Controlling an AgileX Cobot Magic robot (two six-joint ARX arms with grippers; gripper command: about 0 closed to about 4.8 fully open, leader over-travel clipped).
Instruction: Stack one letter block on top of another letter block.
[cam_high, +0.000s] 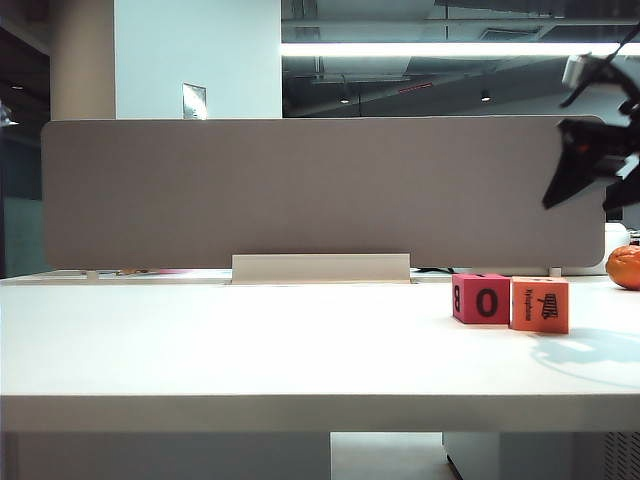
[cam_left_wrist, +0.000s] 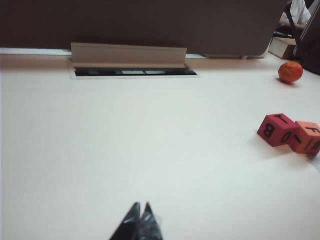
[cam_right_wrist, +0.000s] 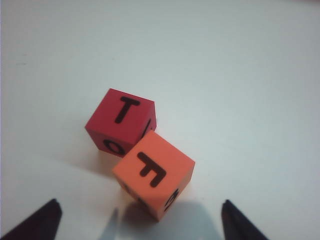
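Right wrist view, item: my right gripper (cam_right_wrist: 139, 220), jaws wide and empty, above the orange block (cam_right_wrist: 154, 176) touching the red-pink block (cam_right_wrist: 121, 122) at the table's (cam_high: 250, 340) right; left gripper (cam_left_wrist: 138, 224) pinched shut, empty, left; advice: descend squarely astride orange faces, avoiding its neighbour.

Orange cube (cam_high: 540, 304) touches red-pink "O" cube (cam_high: 481, 298), both on table.
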